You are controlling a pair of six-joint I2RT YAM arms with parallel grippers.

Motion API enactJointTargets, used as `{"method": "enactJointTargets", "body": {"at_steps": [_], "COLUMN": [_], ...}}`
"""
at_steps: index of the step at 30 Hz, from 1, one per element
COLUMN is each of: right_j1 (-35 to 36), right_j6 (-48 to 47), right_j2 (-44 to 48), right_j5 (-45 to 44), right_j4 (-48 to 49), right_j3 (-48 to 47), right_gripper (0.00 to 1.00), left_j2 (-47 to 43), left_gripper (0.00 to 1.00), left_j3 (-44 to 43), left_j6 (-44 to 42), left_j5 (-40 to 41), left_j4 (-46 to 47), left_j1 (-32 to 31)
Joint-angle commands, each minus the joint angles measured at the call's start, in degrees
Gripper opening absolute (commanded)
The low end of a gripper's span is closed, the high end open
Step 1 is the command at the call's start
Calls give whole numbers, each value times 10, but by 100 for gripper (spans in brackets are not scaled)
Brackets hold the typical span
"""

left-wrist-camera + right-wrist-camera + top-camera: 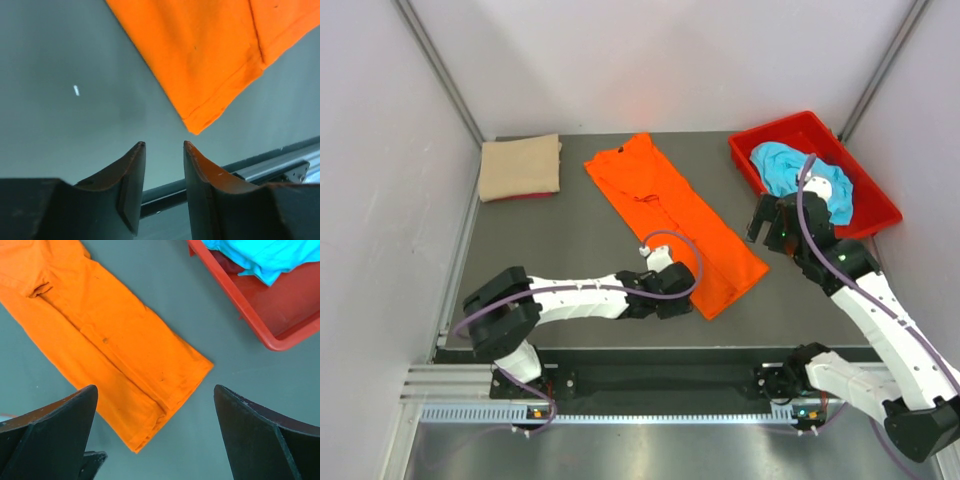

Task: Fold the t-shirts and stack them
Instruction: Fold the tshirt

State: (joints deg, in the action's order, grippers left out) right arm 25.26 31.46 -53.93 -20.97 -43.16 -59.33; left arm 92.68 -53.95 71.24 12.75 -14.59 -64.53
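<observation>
Left gripper [163,145]: dark curved fingers [130,170] apart with a narrow gap, nothing between them. It sits low over the table. The bright orange cloth t-shirt [210,55] has its near hem corner just ahead of the fingertips, slightly right of the gap, not touching.

Right gripper [155,390]: black fingers [60,420] spread wide and holding nothing, hovering above the table. The orange shirt's lower end lies on the table below, between them in the wrist view.

The orange shirt is folded into a long narrow strip. It lies flat on a diagonal, collar end far-left and hem end near-right, about mid-table.

The tan/beige cloth t-shirt [520,167] is folded into a rectangle at the far-left corner, well apart from both grippers.

The turquoise blue cloth t-shirt [790,165] is crumpled inside the rigid red plastic bin [770,129] at the far right, just beyond the right gripper.

The surface is a matte dark grey tabletop [570,240], with an aluminium rail [620,385] along the near edge at the arm bases. Plain white walls [670,60] enclose it on three sides.
</observation>
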Motion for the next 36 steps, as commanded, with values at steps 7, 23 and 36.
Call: {"method": "enactJointTargets", "body": {"at_steps": [7,23,36], "right_j1": [-7,-11,-13], "right_j6": [21,25,26], "right_j2": [18,14,10], "right_j5": [-38,-57,-46], "right_j4": [-24,-27,-22], "right_j3": [-14,-15,-11], "right_gripper": [100,100,100], "left_j2": [92,177,189], "left_gripper": [39,38,1], "left_j3": [-101,-140,-188], "left_j6": [90,115,86], "left_j5": [57,15,24], "left_j4": [-60,-33,-156], "left_j1": [-21,-23,-46]}}
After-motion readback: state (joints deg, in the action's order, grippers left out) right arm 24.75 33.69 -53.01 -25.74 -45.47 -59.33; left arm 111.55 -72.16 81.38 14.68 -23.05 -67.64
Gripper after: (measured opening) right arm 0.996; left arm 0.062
